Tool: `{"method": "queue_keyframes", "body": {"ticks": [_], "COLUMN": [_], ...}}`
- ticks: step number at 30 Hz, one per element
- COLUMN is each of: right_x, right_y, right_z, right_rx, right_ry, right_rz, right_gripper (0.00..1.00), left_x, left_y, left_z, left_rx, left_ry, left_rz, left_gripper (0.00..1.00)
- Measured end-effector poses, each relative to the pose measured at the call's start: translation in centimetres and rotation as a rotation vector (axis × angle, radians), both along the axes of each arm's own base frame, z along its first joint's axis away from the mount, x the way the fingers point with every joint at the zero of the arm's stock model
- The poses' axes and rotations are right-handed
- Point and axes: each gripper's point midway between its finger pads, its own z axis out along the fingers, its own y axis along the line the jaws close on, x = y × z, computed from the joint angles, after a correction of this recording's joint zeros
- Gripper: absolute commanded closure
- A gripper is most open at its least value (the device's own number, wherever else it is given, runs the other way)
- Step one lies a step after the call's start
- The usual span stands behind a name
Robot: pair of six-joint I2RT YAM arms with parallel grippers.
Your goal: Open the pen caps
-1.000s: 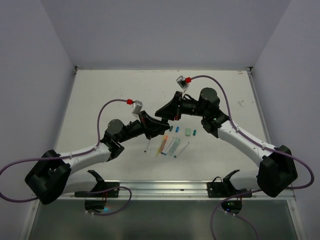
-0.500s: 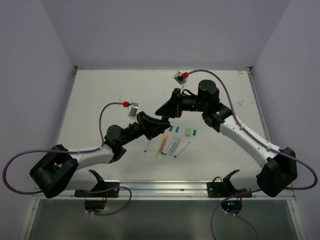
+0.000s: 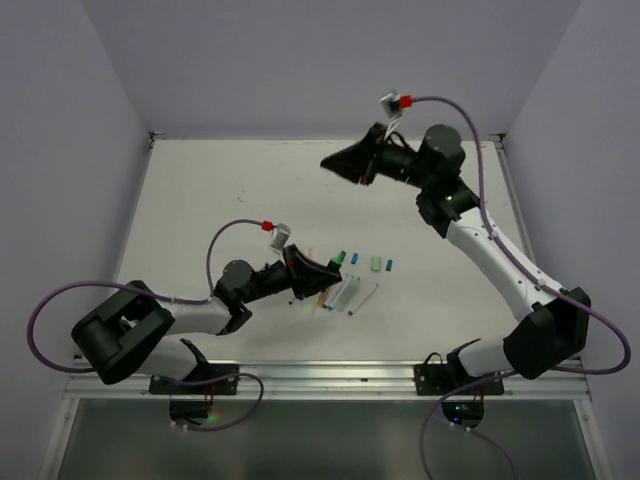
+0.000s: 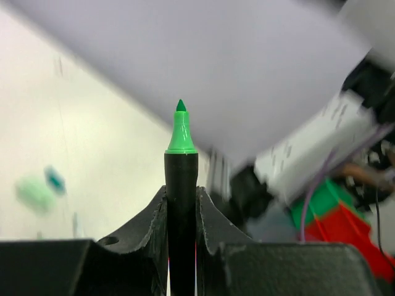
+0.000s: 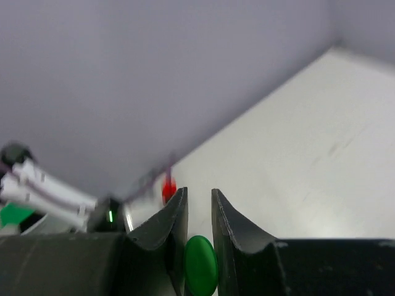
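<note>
By the back wall (image 3: pixel 300 70), a cap (image 5: pixel 200 271) is gripped in the right gripper (image 3: pixel 330 162); well apart, a marker (image 4: pixel 181 163) is clamped in the left gripper (image 3: pixel 330 268).

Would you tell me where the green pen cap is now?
In the right wrist view, the green cap sits pinched in the right gripper, raised over the far side of the table.

Black marker barrel (image 4: pixel 181 209) with bright green tip (image 4: pixel 181 131); green cap (image 5: pixel 200 266); pale mint cap (image 3: pixel 376 264); white table (image 3: pixel 220 190).
</note>
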Motion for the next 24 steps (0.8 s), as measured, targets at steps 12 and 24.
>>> {"method": "queue_keyframes", "body": {"ticks": [12,24], "right_x": [1.0,4.8], "right_y": [-6.8,-4.6], "right_z": [18.1,-5.1], "right_rx": [0.288,-0.072], "right_ry": [-0.522,0.01], "right_rz": [-0.262,-0.301], "right_gripper": [1.0,1.0], "left_x": [-4.6,6.3], "left_y": [1.2,8.8], "left_z": [-10.7,-9.1], "left_rx": [0.28,0.52], "left_ry": [0.273,0.279], "left_rz": [-0.153,0.43], "left_gripper": [1.0,1.0]}}
